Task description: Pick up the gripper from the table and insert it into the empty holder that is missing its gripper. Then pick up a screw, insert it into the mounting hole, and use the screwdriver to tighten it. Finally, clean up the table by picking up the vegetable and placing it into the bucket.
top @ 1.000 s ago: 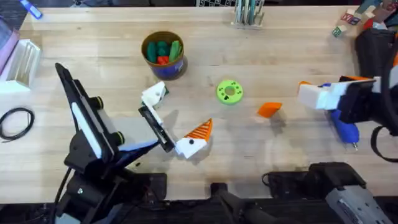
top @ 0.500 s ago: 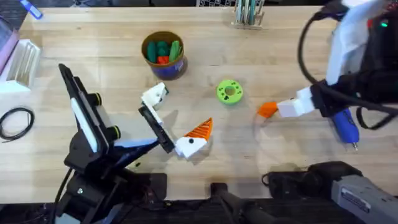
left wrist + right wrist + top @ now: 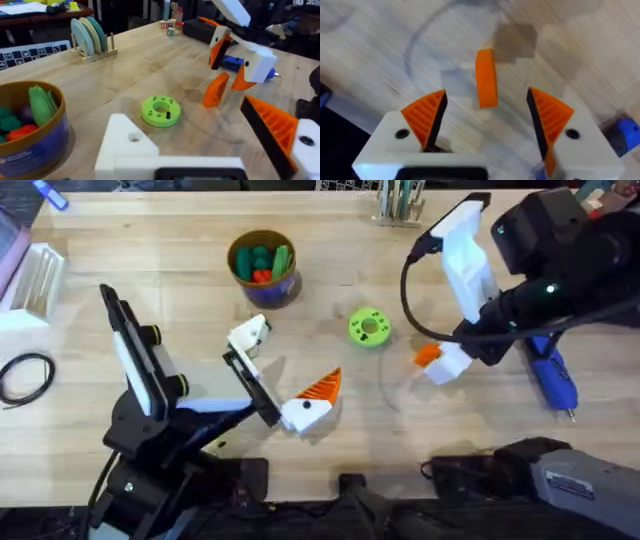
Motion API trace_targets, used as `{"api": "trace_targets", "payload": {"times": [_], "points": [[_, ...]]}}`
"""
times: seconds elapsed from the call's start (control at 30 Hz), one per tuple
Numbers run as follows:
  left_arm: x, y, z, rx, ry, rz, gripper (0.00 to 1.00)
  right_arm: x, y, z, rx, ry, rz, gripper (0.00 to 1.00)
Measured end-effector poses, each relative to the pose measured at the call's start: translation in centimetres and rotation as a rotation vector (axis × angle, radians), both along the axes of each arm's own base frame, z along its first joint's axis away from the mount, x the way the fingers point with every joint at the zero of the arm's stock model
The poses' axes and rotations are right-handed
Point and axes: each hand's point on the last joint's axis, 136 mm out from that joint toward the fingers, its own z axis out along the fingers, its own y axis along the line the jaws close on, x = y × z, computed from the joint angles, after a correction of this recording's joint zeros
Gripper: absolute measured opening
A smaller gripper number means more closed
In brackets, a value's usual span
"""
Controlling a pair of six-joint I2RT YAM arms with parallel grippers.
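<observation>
Pale-grained table (image 3: pixel 330 310); ribbed orange wedge gripper (image 3: pixel 486 77).

A: The big light wooden table (image 3: pixel 330 290) looks bright, with soft grey shadows under things.

B: Up close, the wood grain is smeary, and the small orange plastic wedge (image 3: pixel 486 78) looks fuzzy.

— Right arm build?
— Black links, white housing, looped black cable; right gripper (image 3: pixel 486 120) has white blocks, each with a screw hole, bearing orange ribbed pads (image 3: pixel 426 116).
— Left gripper (image 3: pixel 278 375)?
— White blocks, black bar, one orange finger (image 3: pixel 322 388).
</observation>
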Motion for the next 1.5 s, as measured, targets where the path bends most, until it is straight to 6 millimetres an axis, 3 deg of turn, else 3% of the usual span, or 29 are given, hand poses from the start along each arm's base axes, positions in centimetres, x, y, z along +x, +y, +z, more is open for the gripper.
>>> {"api": "trace_targets", "payload": {"times": [0.37, 0.9, 1.03, 1.17, 1.3, 1.5], "points": [[0.0, 0.0, 0.0, 0.0, 0.0, 0.0, 0.987, 1.6, -0.6, -0.7, -0.053, -0.032, 0.012, 0.899], [0.0, 0.0, 0.0, 0.0, 0.0, 0.0, 0.987, 1.0, -0.1, -1.5, -0.028, 0.022, 0.02, 0.787], [0.0, 0.0, 0.0, 0.0, 0.0, 0.0, 0.986, 0.6, -0.1, -2.0, -0.03, 0.037, 0.022, 0.651], [0.0, 0.0, 0.0, 0.0, 0.0, 0.0, 0.986, 0.6, -0.1, -2.4, -0.03, 0.036, 0.023, 0.296], [0.0, 0.0, 0.0, 0.0, 0.0, 0.0, 0.987, 0.9, 0.0, -2.3, -0.023, 0.021, 0.024, 0.052], [0.0, 0.0, 0.0, 0.0, 0.0, 0.0, 0.986, 0.4, -0.1, -0.8, -0.013, -0.025, 0.023, 0.015]]}}
